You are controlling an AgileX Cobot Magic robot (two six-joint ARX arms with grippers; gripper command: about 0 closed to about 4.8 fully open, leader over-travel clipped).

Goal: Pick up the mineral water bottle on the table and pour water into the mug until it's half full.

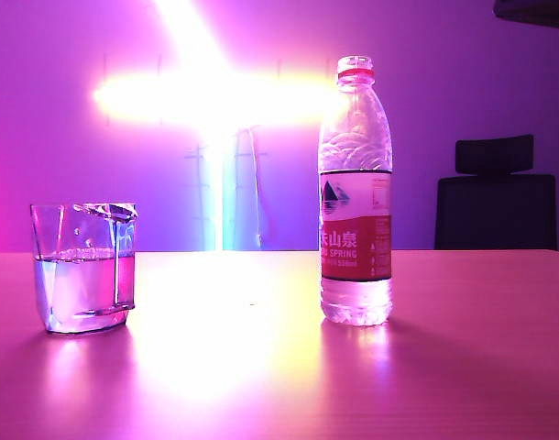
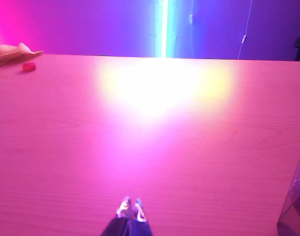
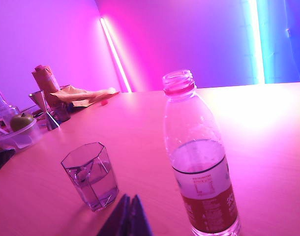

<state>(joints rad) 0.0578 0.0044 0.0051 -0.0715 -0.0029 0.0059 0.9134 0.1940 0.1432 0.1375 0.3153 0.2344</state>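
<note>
Pink-purple wooden table [image 1: 463,367] bearing the mineral water bottle [image 1: 356,192], upright and uncapped at right, and the mug [image 1: 83,268] well apart at left, its water [image 1: 82,289] at roughly half height. Neither arm appears in the exterior view. Left gripper [image 2: 131,207]: fingertips pressed together, holding nothing, low over bare table with the mug's edge off to one side. Right gripper [image 3: 129,216]: jaws together, empty, well above the table.

Pouring appears complete (judging by the level), so the step in hand is probably withdrawal; the right arm should retreat clear of the open bottle, which would tip easily.

Label, red and white with a mountain logo: "SPRING" is legible beneath Chinese characters; smaller print is unreadable.
</note>
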